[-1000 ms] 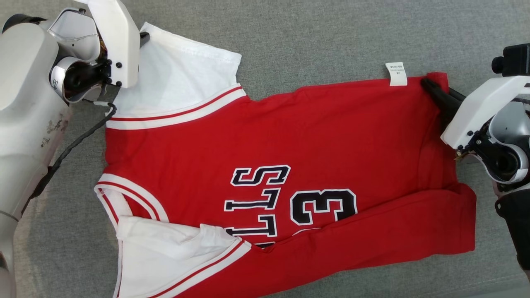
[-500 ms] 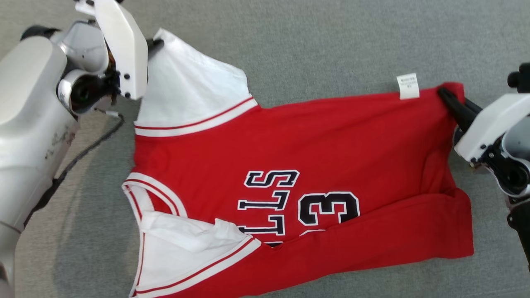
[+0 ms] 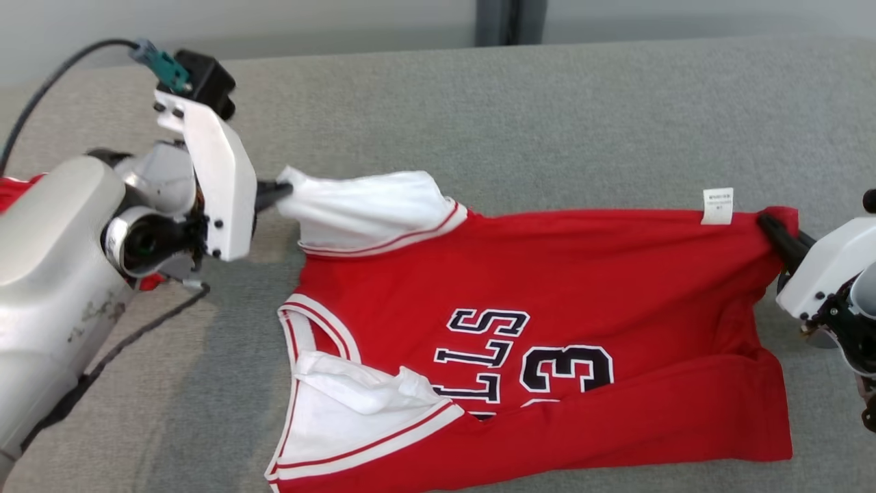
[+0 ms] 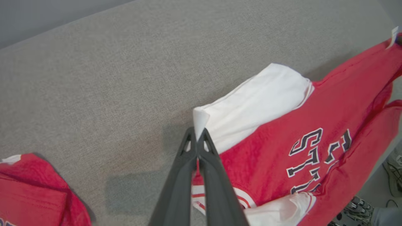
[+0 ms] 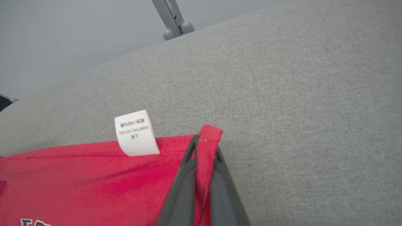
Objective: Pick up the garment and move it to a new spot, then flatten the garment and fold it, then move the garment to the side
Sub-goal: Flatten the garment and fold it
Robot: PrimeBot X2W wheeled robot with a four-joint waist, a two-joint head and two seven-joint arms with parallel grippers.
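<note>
The garment (image 3: 547, 287) is a red jersey with white sleeves and black lettering, spread across the grey padded surface (image 3: 547, 109). My left gripper (image 3: 277, 192) is shut on the tip of the far white sleeve (image 4: 251, 103), lifting it off the surface; the pinched corner sticks up between the fingers (image 4: 188, 150). My right gripper (image 3: 770, 226) is shut on the far red hem corner (image 5: 210, 133), beside the white care label (image 5: 135, 133). The near edge of the garment (image 3: 616, 424) is folded over onto itself.
Another red garment (image 4: 34, 191) lies at the left end of the surface, and its edge (image 3: 14, 192) shows behind my left arm. A grey stand (image 5: 172, 22) rises beyond the far edge. Shoes (image 4: 358, 210) stand on the floor by the near side.
The head camera has tilted up, bringing the surface's far edge into sight. Both grippers have lifted their held corners, and the far white sleeve now hangs stretched rather than flat.
</note>
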